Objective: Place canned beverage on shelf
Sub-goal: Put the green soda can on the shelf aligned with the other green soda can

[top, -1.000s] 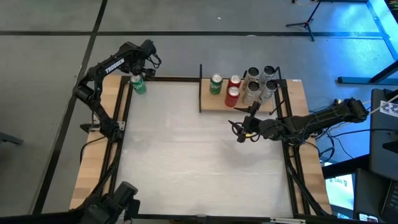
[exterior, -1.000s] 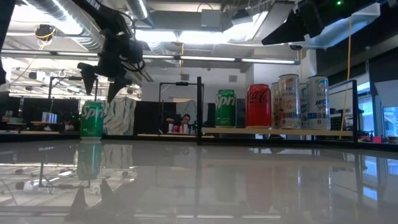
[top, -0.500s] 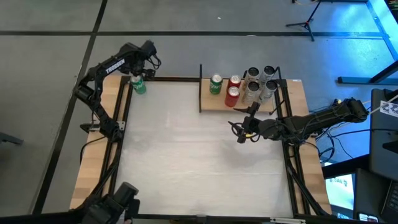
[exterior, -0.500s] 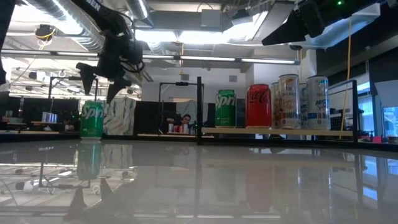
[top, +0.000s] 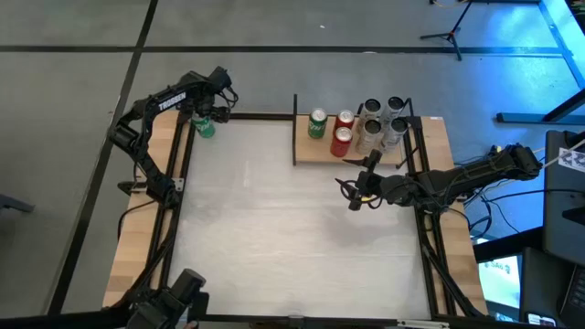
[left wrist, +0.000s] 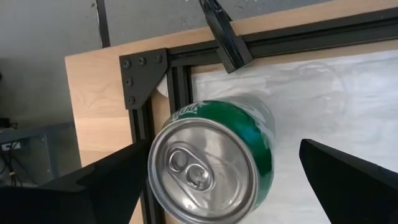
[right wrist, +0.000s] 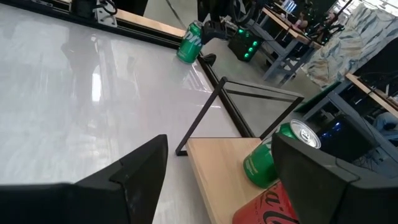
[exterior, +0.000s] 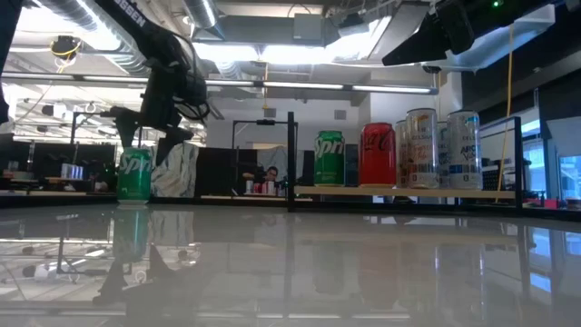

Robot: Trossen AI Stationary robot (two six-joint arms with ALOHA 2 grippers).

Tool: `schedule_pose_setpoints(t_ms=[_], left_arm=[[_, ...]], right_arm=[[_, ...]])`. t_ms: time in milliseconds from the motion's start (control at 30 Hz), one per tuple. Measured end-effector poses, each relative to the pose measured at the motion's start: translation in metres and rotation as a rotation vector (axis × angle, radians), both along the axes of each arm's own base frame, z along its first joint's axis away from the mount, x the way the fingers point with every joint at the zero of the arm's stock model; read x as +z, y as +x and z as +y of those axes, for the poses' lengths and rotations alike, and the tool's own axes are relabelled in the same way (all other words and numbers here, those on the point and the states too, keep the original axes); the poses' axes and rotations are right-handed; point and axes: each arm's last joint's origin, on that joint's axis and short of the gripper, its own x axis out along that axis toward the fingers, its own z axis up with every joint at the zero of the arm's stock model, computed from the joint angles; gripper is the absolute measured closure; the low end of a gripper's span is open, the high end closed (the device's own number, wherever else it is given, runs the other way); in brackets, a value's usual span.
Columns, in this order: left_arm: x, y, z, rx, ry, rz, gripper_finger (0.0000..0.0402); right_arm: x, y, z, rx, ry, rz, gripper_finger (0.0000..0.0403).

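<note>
Left claw (exterior: 150, 127) has dropped since a second ago: its spread fingers now straddle the top of the green can (exterior: 134, 174), not yet pinching it. The can stands upright at the tabletop's (top: 274, 228) far left corner, well apart from the shelf (top: 315, 149), where seven cans already stand. Judgement: the grasp is imminent. Right claw (top: 352, 194) waits, spread, empty, near the shelf.

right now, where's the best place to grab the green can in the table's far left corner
Probably the round side wall, coming straight down from above: the green can stands upright on the table, and the open left gripper already hangs over it, a finger on either side.
</note>
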Motion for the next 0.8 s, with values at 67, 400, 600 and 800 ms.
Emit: schedule_pose_setpoints(t_ms=[67, 400, 600, 800], left_arm=[[-0.0001, 0.0005, 0.0009, -0.006, 0.007, -0.005, 0.0006], [-0.0006, 0.0015, 0.0007, -0.078, -0.032, -0.024, 0.0007], [-0.0008, 0.0005, 0.0001, -0.162, -0.080, -0.027, 0.0037], [-0.0006, 0.0009, -0.0009, -0.227, -0.112, -0.033, 0.0089]], right_arm=[[0.0001, 0.0000, 0.0000, 0.000, 0.000, -0.001, 0.0118], [0.0000, 0.0000, 0.0000, 0.002, -0.006, 0.003, 0.0118], [0.0000, 0.0000, 0.0000, 0.002, -0.006, 0.003, 0.0118], [0.0001, 0.0000, 0.0000, 0.002, -0.006, 0.003, 0.0118]])
